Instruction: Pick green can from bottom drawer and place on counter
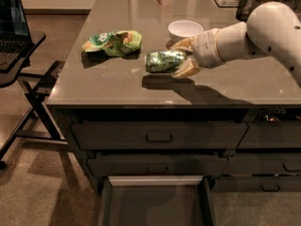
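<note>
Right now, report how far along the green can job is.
Done: the green can is out of the bottom drawer, which stands open. In hand: the gripper is releasing the can on its side over the counter, near the white bowl; whether it touches the surface is unclear. Left: finish the release, withdraw.

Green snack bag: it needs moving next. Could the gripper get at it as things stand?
Probably not yet: the gripper, over the counter, has its fingers around the green can. The way to the snack bag looks bare.
</note>
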{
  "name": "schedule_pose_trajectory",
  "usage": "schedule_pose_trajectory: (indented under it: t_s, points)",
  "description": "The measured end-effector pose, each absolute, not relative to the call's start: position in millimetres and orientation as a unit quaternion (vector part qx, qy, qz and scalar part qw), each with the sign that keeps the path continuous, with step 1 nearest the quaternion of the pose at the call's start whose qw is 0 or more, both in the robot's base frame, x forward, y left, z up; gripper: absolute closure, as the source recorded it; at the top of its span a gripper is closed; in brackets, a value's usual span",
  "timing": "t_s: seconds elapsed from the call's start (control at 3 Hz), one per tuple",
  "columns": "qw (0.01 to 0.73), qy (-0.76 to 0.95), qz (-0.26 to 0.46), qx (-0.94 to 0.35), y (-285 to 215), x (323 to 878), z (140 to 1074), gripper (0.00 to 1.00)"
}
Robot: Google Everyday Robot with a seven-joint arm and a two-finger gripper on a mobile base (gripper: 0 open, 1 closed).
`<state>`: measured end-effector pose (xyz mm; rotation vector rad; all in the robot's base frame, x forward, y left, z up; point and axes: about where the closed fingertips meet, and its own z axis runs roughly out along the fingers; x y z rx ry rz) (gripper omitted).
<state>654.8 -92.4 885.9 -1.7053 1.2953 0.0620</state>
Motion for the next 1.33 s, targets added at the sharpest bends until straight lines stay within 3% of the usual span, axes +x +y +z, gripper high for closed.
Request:
schedule_pose_trajectory:
  t_s: [0.67, 1.0, 1.33]
  points:
    - [0.479, 0.531, 0.025, -0.699, -92.3, 654.8, 885.8, 0.11]
    - [0.479, 0.531, 0.025, -0.699, -92.3, 654.8, 885.8, 0.0]
    - [0.479, 0.531, 0.026, -0.699, -92.3, 654.8, 885.8, 0.0]
